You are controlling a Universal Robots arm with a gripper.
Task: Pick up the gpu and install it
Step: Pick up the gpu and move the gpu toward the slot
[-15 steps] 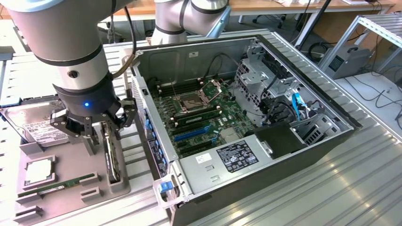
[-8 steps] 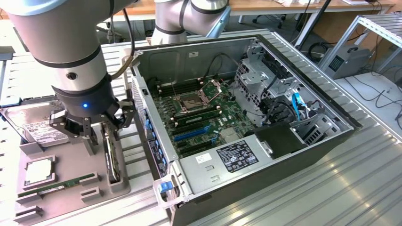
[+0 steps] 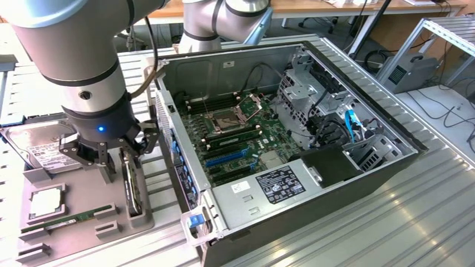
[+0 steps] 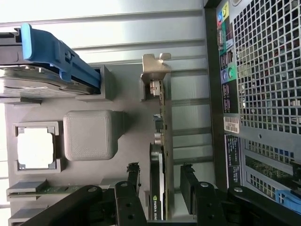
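The gpu [image 3: 133,192] stands on its long edge in a slot of the grey parts tray [image 3: 78,186], at the exterior view's left, beside the open computer case [image 3: 371,119]. The wrist view shows its thin black edge [image 4: 159,155] running up to a pale metal bracket [image 4: 154,77]. My gripper [image 3: 124,164] hangs just above the card and is open. Its black fingers [image 4: 134,181] straddle the card's near end [image 4: 161,188] with a gap on each side. Nothing is held.
On the tray lie a silver hard drive [image 3: 41,147] with a blue rail [image 4: 56,59], a CPU [image 3: 46,203] and a green memory stick [image 3: 67,218]. Inside the case the motherboard [image 3: 237,130] shows blue slots [image 3: 222,159]. The case's perforated back [image 4: 268,70] stands close beside the card.
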